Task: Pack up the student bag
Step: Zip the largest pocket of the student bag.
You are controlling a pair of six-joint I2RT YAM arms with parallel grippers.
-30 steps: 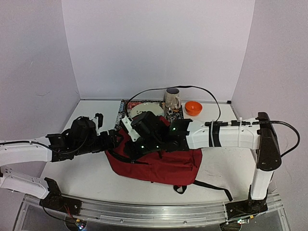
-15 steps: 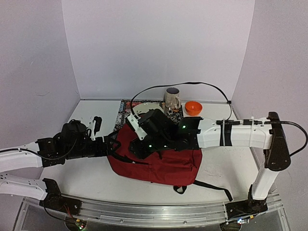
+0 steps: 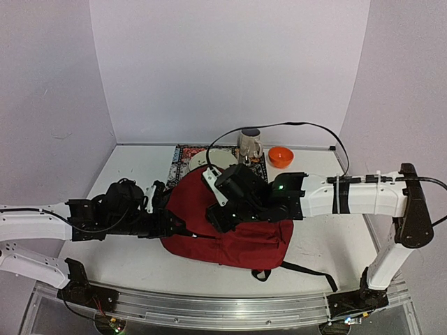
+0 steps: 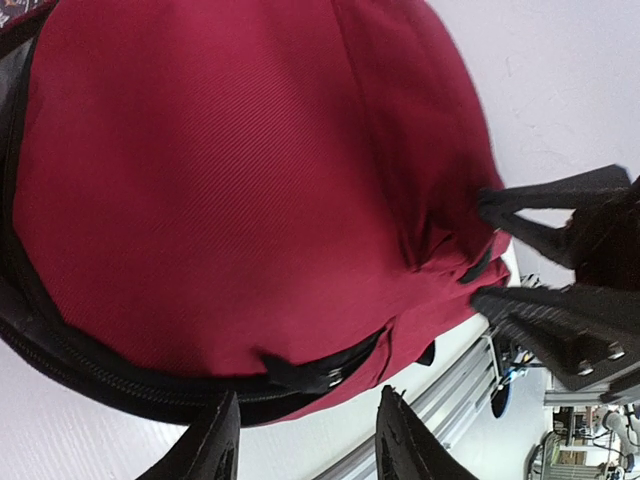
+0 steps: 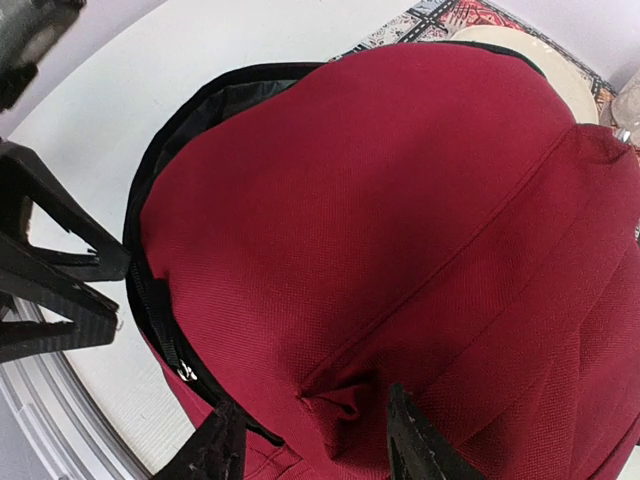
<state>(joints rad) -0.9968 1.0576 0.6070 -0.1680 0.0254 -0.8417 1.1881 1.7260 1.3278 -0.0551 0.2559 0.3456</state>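
Centre frame, over the student bag (image 3: 244,241), left gripper (image 4: 308,402) and right gripper (image 5: 315,402) both gape, nothing clamped.

top cam high and behind, looks down, far. wrist cams close, opposite sides, both on student bag (image 3: 237,244).

One student bag (image 3: 237,244): centre of its top face hidden beneath the right arm (image 3: 349,199) in the overhead view, and cut off by two edges in each wrist view. Plate (image 3: 198,160) and patterned mat (image 3: 180,157), far edge of table: near portions hidden behind the student bag. Mug (image 5: 628,108): blurred sliver, cut by the right wrist view's right edge.
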